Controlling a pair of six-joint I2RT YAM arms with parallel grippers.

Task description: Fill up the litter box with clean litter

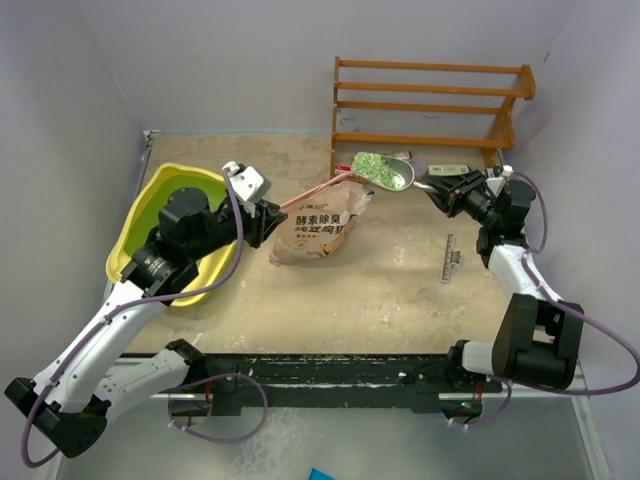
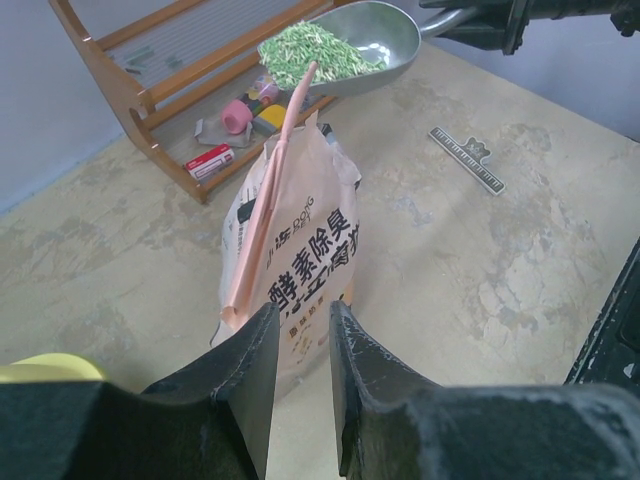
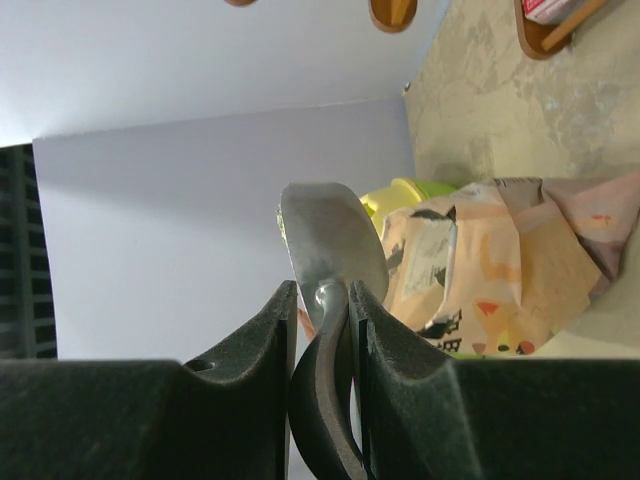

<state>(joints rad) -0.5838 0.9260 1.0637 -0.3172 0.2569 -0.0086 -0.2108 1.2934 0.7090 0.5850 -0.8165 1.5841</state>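
Scoop-carry step: right pincer clamped on scoop handle, clean litter heaped above the bag mouth toward the worktop far edge; left pincer apparently nipping the bag rim; next, swing level to litter box at left edge, then tip.

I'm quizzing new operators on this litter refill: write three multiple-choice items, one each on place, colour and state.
1. The litter box sits: A. at the table's left edge B. on the rack C. by the ruler
2. The litter in the scoop is: A. white B. black C. pale green
3. The scoop is: A. empty B. heaped, in the right gripper C. in the litter box

A: the top view shows the litter box at the table's left edge.
C: the litter is pale green.
B: the right gripper clamps the handle of the heaped scoop.
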